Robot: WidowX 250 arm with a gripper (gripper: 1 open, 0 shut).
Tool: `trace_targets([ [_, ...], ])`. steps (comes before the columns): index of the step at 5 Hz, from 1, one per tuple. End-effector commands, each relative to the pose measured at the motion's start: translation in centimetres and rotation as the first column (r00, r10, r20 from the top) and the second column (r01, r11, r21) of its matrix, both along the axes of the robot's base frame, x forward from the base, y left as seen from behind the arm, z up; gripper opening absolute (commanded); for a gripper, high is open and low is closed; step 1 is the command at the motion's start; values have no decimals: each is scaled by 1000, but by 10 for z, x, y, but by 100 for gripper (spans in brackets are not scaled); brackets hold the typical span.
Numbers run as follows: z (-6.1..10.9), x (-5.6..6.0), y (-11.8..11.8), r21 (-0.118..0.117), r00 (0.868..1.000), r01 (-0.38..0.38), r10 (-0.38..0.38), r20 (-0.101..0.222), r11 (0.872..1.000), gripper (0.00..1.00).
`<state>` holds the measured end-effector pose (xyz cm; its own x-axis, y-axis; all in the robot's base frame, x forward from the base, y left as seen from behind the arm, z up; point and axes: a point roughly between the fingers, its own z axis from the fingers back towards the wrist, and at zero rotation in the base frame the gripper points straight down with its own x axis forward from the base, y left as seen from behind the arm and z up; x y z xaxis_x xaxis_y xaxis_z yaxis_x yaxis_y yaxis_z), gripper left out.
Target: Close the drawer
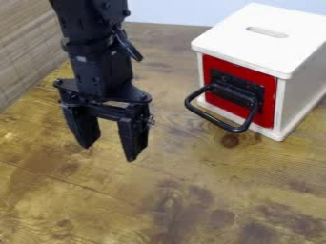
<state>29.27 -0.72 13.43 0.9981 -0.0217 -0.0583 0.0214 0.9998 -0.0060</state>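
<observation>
The drawer (237, 91) has a red front with a black panel and a large black loop handle (214, 112) that sticks out toward the lower left. It sits in a white box-shaped cabinet (274, 43) at the upper right of the wooden table. The red front looks about flush with the cabinet face. My black gripper (110, 143) hangs over the table at centre left, well to the left of the handle. Its two fingers point down, spread apart, with nothing between them.
The wooden tabletop (192, 205) has dark stains near the front. A wood-panelled wall (23, 48) runs along the left side. The white cabinet has a slot in its top (268, 31).
</observation>
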Motion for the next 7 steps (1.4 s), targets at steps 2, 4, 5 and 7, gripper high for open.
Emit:
trace_targets([
  [2,0,6,7,2,998,-66,66,-9,998,100],
  [4,10,17,8,8,1000,-7,7,24,1000,100],
  [5,7,20,7,14,1000,4,-4,17,1000,100],
  [7,7,19,3,18,1000,25,-25,14,1000,100],
])
